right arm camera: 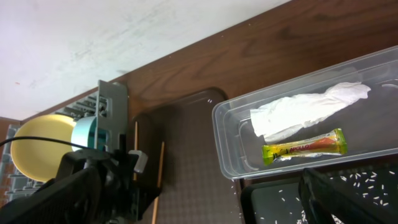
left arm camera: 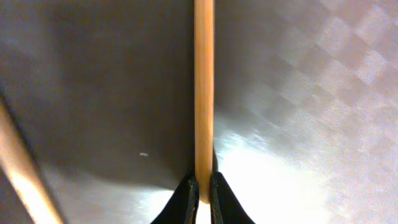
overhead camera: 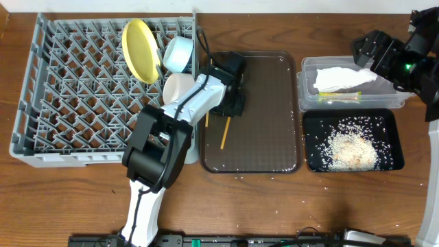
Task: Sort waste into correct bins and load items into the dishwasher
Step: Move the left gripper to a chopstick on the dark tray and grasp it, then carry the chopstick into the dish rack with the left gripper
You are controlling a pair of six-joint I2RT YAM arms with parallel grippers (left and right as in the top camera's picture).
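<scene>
My left gripper [overhead camera: 229, 112] is down on the dark brown tray [overhead camera: 267, 137] and shut on the upper end of a wooden chopstick [overhead camera: 223, 134]; the left wrist view shows the jaws [left arm camera: 203, 190] pinching that chopstick [left arm camera: 203, 87]. The second chopstick [left arm camera: 18, 168] lies beside it [overhead camera: 206, 120]. The grey dish rack [overhead camera: 82, 103] holds the yellow plate [overhead camera: 139, 49], light blue bowl [overhead camera: 178, 53] and a white bowl [overhead camera: 180, 88]. My right gripper [overhead camera: 384, 55] is open and empty above the clear tub [overhead camera: 309, 99], which holds the napkin [right arm camera: 305, 112] and wrapper [right arm camera: 305, 147].
The black tray [overhead camera: 387, 120] in front of the tub holds a heap of rice [overhead camera: 353, 151]. Stray grains lie on the table by the trays. The rack's tall wall [overhead camera: 197, 82] stands right beside my left arm. The white cup is not visible.
</scene>
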